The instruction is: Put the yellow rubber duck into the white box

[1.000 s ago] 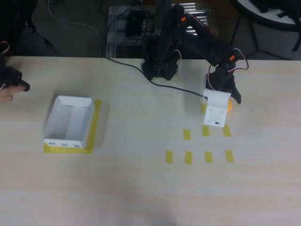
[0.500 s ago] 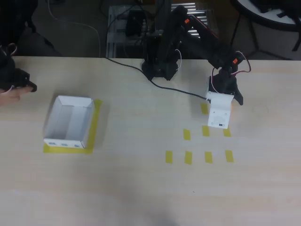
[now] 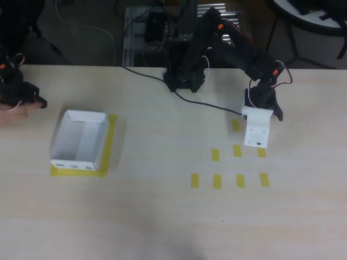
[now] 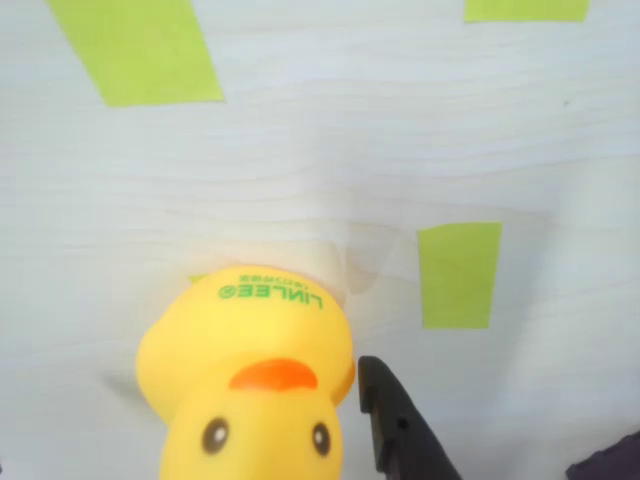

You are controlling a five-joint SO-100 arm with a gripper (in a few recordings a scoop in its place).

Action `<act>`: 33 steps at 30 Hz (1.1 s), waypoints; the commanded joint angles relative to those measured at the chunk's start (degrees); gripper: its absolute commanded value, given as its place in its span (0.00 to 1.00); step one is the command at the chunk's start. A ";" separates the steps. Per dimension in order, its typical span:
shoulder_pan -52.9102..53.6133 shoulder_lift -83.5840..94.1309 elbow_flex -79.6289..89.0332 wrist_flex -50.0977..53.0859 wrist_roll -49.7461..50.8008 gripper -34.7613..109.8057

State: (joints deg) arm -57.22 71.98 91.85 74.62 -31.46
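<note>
The yellow rubber duck (image 4: 250, 380) sits on the table, facing the wrist camera, with green lettering on its chest. One black finger (image 4: 398, 430) stands just to the right of the duck, close against its side; the other finger is out of frame to the left. In the overhead view my gripper (image 3: 258, 130), with its white plate, hovers at the right of the table and covers the duck. The jaws look open around the duck. The white box (image 3: 74, 164) stands far to the left on a yellow tape mark.
Several yellow tape strips (image 3: 216, 181) lie in rows below and left of the gripper. The arm's base (image 3: 184, 78) stands at the table's back edge, with a black cable (image 3: 211, 104) running across to the gripper.
The gripper has shifted a little to the right and down over the duck. The duck's orange edge showed beside the white plate earlier and is now covered.
</note>
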 commanded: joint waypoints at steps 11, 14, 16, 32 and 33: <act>-1.05 -1.14 -0.97 -2.46 0.88 0.53; -0.97 -1.41 -1.05 -2.99 1.14 0.44; -0.97 -1.41 -1.14 -3.16 1.23 0.39; -0.44 -1.58 -2.46 -3.43 2.55 0.24; -0.09 -1.32 -3.16 -3.16 2.99 0.24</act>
State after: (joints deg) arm -57.83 69.52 90.79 70.31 -29.27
